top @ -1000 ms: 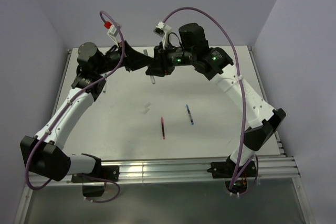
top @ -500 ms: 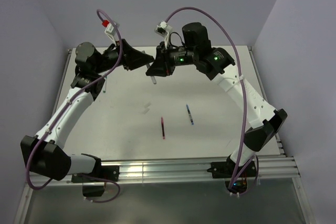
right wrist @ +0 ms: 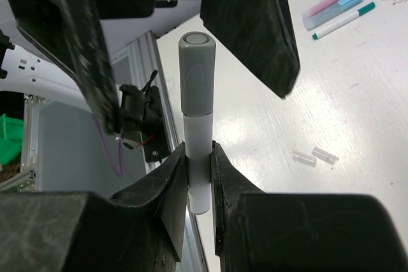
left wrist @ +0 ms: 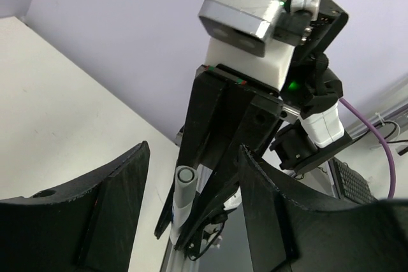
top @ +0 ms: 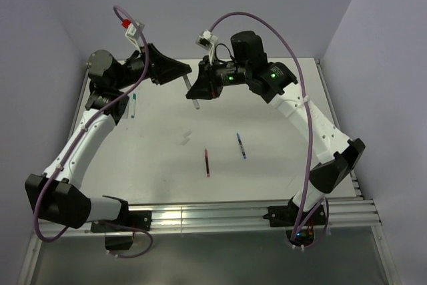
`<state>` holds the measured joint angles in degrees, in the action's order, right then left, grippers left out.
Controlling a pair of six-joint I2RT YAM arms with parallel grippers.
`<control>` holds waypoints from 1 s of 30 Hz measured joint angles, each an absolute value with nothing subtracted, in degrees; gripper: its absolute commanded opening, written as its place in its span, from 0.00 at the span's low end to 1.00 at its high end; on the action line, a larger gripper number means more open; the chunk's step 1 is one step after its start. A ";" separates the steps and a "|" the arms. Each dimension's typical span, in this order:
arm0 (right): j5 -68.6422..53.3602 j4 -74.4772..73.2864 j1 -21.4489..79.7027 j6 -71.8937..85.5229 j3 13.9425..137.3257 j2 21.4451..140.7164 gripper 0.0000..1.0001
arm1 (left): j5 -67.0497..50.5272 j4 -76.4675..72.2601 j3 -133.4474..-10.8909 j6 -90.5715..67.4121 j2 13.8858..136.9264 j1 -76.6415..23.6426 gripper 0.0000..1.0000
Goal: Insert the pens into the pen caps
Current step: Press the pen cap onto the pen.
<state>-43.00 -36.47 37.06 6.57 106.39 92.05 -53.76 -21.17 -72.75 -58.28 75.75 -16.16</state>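
Pale lilac walls are closing in a white table, its near edge running out into ribbed metal rails. Above its far half the two arms are meeting nose to nose, and the overhead view is showing little of what is passing between them, only a pale stub poking out below the dark claws. The right gripper is pinching a white pen by its lower barrel, jaws narrow and tight against it, and the pen's bottom end is sticking out past the fingers. A grey cap is sitting on the pen's upper end, slightly wider than the barrel, with a round pale end face. How deep it is seated cannot be told. The left gripper is standing wide, its two dark fingers flanking the capped end without touching it. Its wrist view is cutting both fingers off at the bottom edge. On the table, a red pen and a dark blue pen are lying apart near the middle. Two small clear stubs are lying close together, too small to identify. Near the left arm a green-tipped white pen is lying just beside a pink tube and a light blue tube, the two tubes touching side by side. Whether these are caps alone or capped pens is hard to say. Purple cables are looping over both arms.
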 measured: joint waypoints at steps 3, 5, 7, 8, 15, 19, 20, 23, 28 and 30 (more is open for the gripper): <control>-43.18 -36.45 36.95 6.50 106.34 92.03 0.00 | -54.22 -22.00 -73.25 -58.33 75.75 -15.62 0.63; -43.59 -36.45 36.80 6.50 106.34 91.96 0.00 | -54.43 -22.02 -73.25 -58.30 75.75 -15.20 0.63; -44.75 -36.42 36.42 6.46 106.26 91.81 0.00 | -54.68 -21.91 -73.25 -58.19 75.75 -14.70 0.63; -45.43 -36.29 36.23 6.44 105.97 91.64 0.00 | -54.78 -21.80 -73.25 -58.15 75.72 -14.31 0.63; -43.00 -36.18 35.48 5.34 104.57 89.89 0.00 | -54.50 -18.44 -73.25 -56.07 75.33 -10.94 0.63; -39.68 -36.21 35.48 4.08 104.55 89.56 0.00 | -54.06 -16.32 -73.25 -54.76 74.98 -10.52 0.61; -39.35 -36.21 35.53 3.84 104.53 89.49 0.00 | -54.15 -16.23 -73.25 -54.70 74.94 -10.55 0.61; -38.52 -36.21 35.73 3.31 104.49 89.47 0.00 | -54.76 -18.31 -73.03 -55.90 74.94 -10.59 0.61; -34.94 -36.45 36.14 3.29 104.49 89.47 0.00 | -54.46 -18.39 -72.60 -56.01 74.39 -11.51 0.60; -32.45 -36.77 36.67 3.25 104.49 89.47 0.00 | -53.74 -16.71 -72.66 -54.81 74.35 -12.14 0.60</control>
<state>-32.45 -36.77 36.67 3.25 104.49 89.47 -53.74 -16.71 -72.66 -54.81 74.35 -12.14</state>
